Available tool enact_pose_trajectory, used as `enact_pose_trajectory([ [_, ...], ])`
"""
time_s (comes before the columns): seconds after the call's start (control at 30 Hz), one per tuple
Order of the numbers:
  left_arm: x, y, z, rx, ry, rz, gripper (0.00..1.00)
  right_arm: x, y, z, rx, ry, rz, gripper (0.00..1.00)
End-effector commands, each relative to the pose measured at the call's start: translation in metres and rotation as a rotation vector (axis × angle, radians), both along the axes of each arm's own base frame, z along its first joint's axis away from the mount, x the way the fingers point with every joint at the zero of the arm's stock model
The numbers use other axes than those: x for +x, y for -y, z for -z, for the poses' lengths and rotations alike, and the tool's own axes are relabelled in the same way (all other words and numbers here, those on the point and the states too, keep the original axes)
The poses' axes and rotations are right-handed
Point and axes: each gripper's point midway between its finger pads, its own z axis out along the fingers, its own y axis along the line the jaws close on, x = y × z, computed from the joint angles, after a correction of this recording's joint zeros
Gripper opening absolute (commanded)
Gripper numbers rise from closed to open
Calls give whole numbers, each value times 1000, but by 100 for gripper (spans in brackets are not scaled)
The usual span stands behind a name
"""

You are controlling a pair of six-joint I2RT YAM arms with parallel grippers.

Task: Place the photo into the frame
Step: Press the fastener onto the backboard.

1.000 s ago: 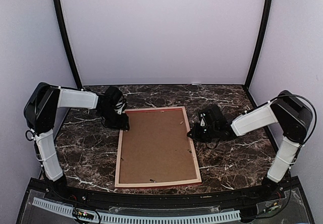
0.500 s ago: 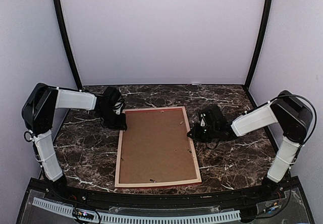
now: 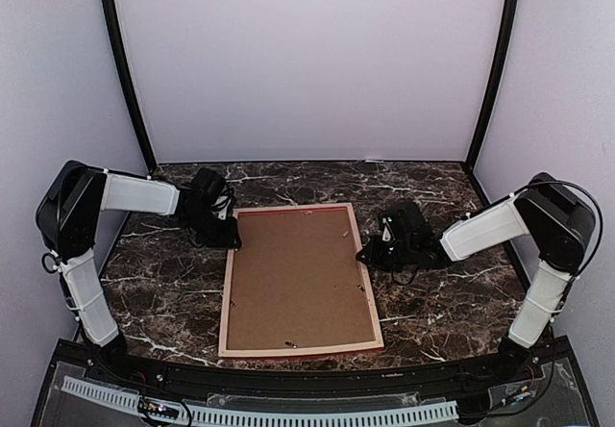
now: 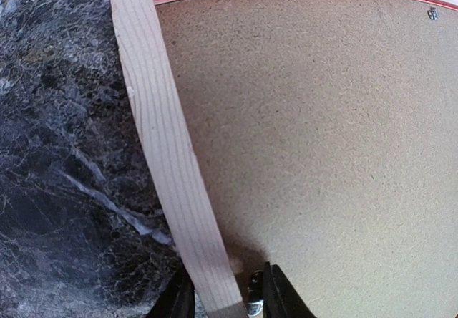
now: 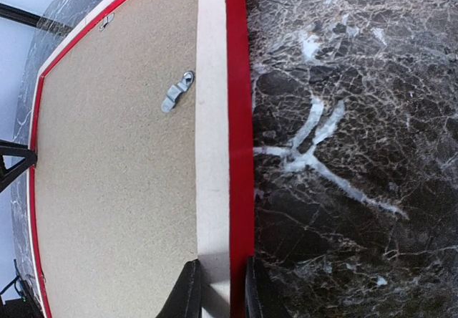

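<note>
FACE-DOWN ON THE MARBLE: The frame (image 3: 227, 297) lies flat at the centre of the dark veined counter (image 3: 154, 283). Its pale wood back faces up, and the brown backing board (image 3: 296, 278) sits inside its rails. The long sides run roughly from 12 to 6 o'clock, slightly askew.

My left claw (image 3: 233, 239) sits low at the frame's 11 o'clock corner. In the wrist view its fingers (image 4: 179, 300) stand astride the left rail. One is on the marble side, and the other is over the board beside a small metal tab (image 4: 254, 298). I cannot tell whether they actually bite the wood.

My right claw (image 3: 367, 254), set in from 3 o'clock, pinches the right rail at about 2 o'clock. One finger (image 5: 189, 289) is at the rail's inner edge, and the other is against its red outer face. A grey turn clip (image 5: 177, 92) lies on the board just inside that rail. A thin red line edges the board along the far rail.
</note>
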Motion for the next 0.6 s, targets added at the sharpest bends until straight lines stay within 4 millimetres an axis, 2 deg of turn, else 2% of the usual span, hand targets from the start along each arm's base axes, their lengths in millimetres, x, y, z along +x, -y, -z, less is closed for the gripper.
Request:
enact_pose_trajectory([
  [0.0,-66,-15,40,39,-248,56,23,-40,18,49,-84,-194,-2,6],
  [0.3,-91,-20,58,-2,-323,38,24,-41,18,49,-85,-196,-2,6],
  [0.43,-94,-22,58,-1,-327,35,25,-40,18,49,-86,-195,-3,6],
  [0.57,-92,-22,55,2,-312,31,32,-40,17,49,-85,-196,-5,6],
])
